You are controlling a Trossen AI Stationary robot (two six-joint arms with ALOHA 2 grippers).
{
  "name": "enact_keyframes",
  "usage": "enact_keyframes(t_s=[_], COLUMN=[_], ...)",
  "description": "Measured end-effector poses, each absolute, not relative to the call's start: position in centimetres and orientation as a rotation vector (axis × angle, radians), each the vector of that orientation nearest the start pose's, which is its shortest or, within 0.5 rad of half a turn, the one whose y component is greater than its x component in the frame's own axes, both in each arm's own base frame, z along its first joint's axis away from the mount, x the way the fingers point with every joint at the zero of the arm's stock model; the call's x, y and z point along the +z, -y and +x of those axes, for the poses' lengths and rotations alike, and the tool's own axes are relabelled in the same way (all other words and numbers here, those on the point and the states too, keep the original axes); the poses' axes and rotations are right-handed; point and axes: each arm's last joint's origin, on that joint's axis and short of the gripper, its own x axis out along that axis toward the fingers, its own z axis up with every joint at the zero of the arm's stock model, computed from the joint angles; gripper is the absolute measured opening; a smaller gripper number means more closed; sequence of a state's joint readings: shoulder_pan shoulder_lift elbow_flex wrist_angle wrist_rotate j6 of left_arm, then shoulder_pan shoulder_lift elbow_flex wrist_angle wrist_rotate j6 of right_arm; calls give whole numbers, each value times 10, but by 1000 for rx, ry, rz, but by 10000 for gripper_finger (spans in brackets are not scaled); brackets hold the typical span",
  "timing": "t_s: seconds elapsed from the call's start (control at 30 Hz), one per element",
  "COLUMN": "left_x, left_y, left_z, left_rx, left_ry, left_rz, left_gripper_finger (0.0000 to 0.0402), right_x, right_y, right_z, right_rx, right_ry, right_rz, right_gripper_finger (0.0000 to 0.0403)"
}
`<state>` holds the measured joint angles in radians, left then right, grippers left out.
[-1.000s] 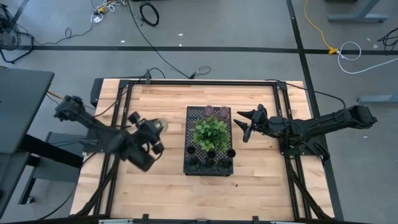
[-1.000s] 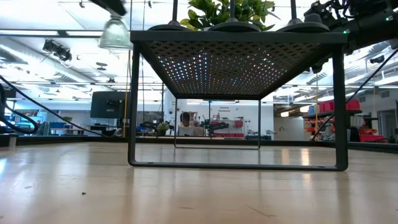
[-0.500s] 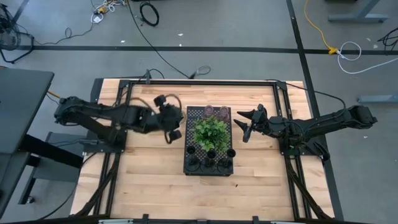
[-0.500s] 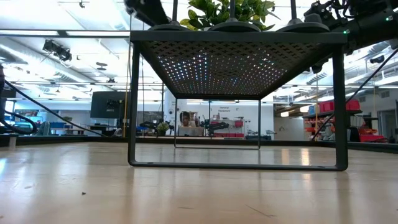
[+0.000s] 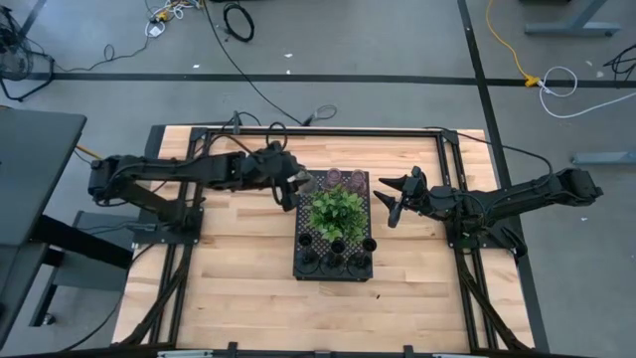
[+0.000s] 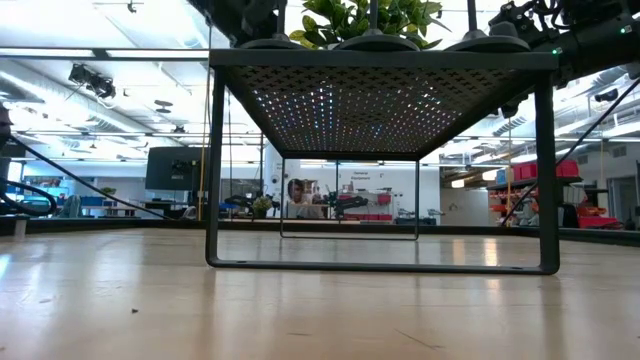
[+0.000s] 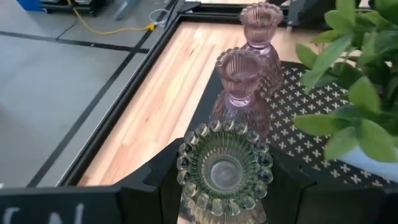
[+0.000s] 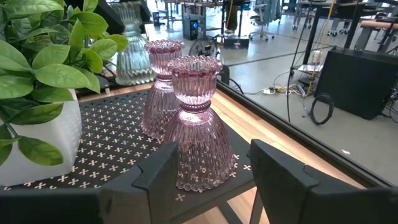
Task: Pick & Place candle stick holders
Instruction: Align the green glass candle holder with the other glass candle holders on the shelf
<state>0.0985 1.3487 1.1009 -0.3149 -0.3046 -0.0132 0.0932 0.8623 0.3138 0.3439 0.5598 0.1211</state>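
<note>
A black perforated tray [image 5: 304,261] on legs stands mid-table with a green plant [image 5: 336,207], three black candle stick holders [image 5: 338,246] along its near edge and two pink glass ones [image 5: 345,179] at its far edge. My left gripper [image 5: 295,185] is at the tray's far left corner, shut on a green glass candle stick holder [image 7: 225,168], close to the pink pair [image 7: 239,87]. My right gripper [image 5: 390,204] hangs open off the tray's right side, its fingers [image 8: 149,180] short of the nearer pink holder [image 8: 199,124] and touching nothing. My left gripper pinches the green holder between its two fingers [image 7: 155,183], on the holder's sides just under the beaded rim [image 7: 186,186]. The fingers come slanting down from the table's left. The holder stands upright, cup up [image 8: 134,46]; whether its base touches the tray I cannot tell.
The tray's top stands well above the wooden table [image 6: 300,300] on thin legs [image 6: 213,170]. A black frame rail [image 5: 318,131] runs round the table. Bare wood lies to the left, right and near side of the tray.
My left gripper has swung from the table's left side toward the right and far edge, up to the tray's far left corner, turning as it went and carrying the green holder along clear of the table. My right gripper has kept still.
</note>
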Motion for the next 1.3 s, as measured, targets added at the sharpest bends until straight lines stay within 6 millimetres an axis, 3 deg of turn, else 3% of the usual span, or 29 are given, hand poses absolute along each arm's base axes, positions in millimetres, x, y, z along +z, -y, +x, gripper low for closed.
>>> enact_keyframes(t_s=[0.23,0.6,1.3], left_x=[296,278,276], left_y=[-51,-58,-65], left_z=[300,314,313], left_rx=[355,356,366], left_ry=[-461,-492,-510], left_rz=[4,8,-16], left_gripper_finger=[168,168,172], right_x=[209,209,209], right_y=[-1,-1,0], right_z=[180,180,179], right_rx=[-475,-476,-510], right_ry=[-164,-163,-156], right_rz=[49,50,50], right_gripper_finger=[201,201,201])
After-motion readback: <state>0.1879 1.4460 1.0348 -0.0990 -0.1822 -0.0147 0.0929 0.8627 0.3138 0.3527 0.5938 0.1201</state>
